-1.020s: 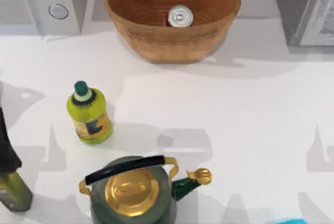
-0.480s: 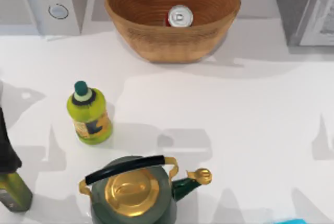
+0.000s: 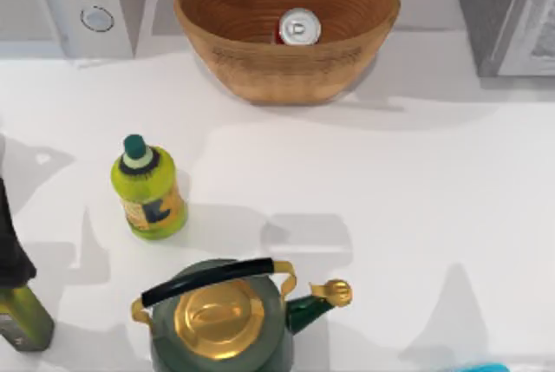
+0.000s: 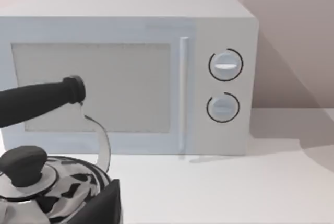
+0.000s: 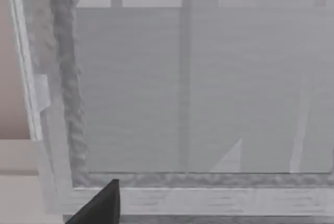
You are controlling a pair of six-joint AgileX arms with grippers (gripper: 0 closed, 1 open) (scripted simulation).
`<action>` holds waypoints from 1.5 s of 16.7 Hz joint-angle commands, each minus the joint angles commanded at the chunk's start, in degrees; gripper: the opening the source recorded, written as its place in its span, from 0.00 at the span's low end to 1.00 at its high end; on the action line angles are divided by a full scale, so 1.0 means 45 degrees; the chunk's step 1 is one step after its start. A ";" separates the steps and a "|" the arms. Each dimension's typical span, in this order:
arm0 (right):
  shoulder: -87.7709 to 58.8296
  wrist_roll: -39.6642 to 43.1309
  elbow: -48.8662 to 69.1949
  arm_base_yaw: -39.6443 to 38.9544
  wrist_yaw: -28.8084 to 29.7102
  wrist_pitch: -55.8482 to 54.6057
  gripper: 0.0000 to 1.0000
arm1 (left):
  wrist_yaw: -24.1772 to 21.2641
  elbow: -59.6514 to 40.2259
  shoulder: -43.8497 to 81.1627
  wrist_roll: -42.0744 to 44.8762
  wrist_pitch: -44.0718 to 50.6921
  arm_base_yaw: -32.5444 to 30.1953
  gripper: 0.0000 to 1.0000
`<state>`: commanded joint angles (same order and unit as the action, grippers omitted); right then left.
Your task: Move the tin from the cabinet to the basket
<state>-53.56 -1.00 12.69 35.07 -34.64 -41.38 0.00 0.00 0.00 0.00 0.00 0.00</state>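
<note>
The tin [image 3: 300, 28], with its silver pull-tab top and red side, stands upright inside the tan woven basket [image 3: 260, 60] at the back middle of the table. The grey cabinet [image 3: 486, 8] with its paler door stands at the back right. In the right wrist view the cabinet door [image 5: 198, 93] is close in front, and a dark part of my right gripper [image 5: 99, 205] shows at the frame's edge. A dark part of my left gripper [image 4: 102, 208] shows in the left wrist view, facing the white appliance.
A white appliance with two round knobs [image 3: 69, 3] stands at the back left. A yellow-green bottle [image 3: 149, 190] stands left of centre, a green kettle with a gold lid [image 3: 221, 316] at the front, and a dark olive bottle [image 3: 17, 307] at the left edge.
A shadow on the table's right side has slid from the right edge toward the front. The tin, the basket and the other things have not moved.
</note>
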 joint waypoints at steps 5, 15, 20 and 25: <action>-0.5225 -0.0081 0.1078 0.3147 -0.3088 -0.3876 1.00 | 0.0000 0.0000 0.0000 0.0000 0.0000 0.0000 1.00; -0.7820 -0.0142 0.1808 0.5207 -0.5140 -0.6148 1.00 | 0.0000 0.0000 0.0000 0.0000 0.0000 0.0000 1.00; -0.7761 -0.0144 0.3152 0.5334 -0.5255 -0.4834 1.00 | 0.0000 0.0000 0.0000 0.0000 0.0000 0.0000 1.00; -0.7464 -0.0148 0.7133 0.5606 -0.5513 -0.0395 1.00 | 0.0000 0.0000 0.0000 0.0000 0.0000 0.0000 1.00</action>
<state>-87.14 -1.66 44.79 60.30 -59.45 -43.16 0.00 0.00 0.00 0.00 0.00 0.00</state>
